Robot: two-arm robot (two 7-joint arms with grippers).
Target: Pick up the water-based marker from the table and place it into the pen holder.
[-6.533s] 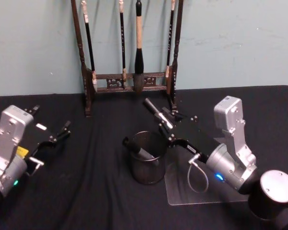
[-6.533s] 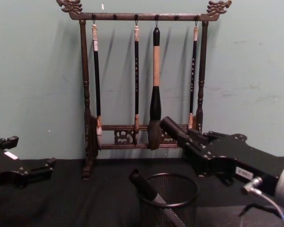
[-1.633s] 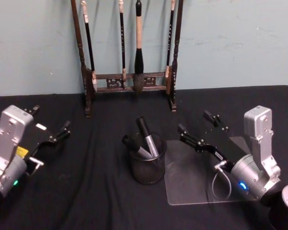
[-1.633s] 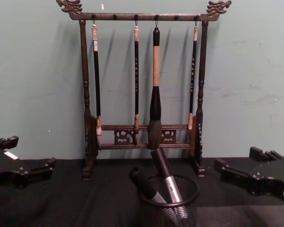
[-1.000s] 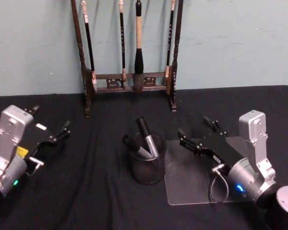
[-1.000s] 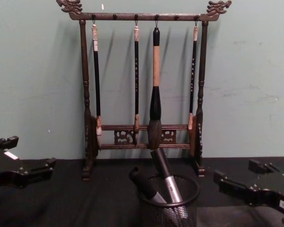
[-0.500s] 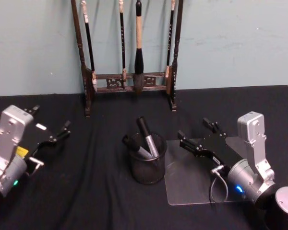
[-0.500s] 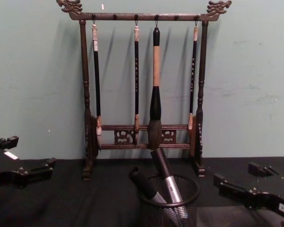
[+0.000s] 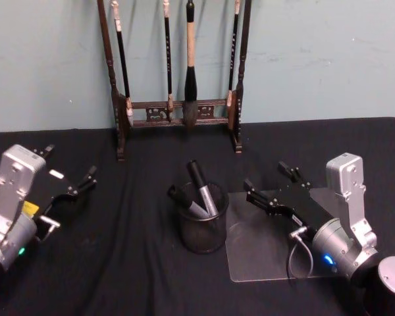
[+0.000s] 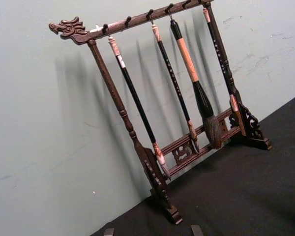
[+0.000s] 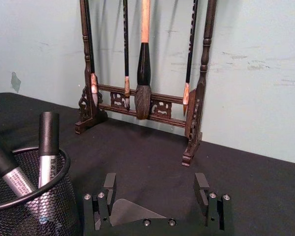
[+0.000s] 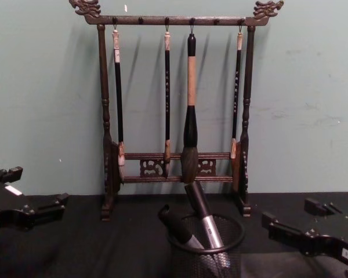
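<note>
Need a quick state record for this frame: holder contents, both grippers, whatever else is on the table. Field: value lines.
pen holder: black mesh cup, mid-table
contents: two markers, leaning, caps above the rim
right gripper: open, empty, right of holder, over the clear sheet
left gripper: open, empty, at table's left side
brush rack: behind holder by the wall, four brushes hanging
table: black cloth
task state: marker looks placed

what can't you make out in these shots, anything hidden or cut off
- Lower ends of both markers: hidden inside the pen holder, head view; the mesh blurs them.
- Pen holder's base: cut off by the bottom edge, chest view.
- Marker label print: too small to read, right wrist view.
- Left gripper: its fingertips barely show at the bottom edge, left wrist view.
- Right gripper open over the clear mat.
</note>
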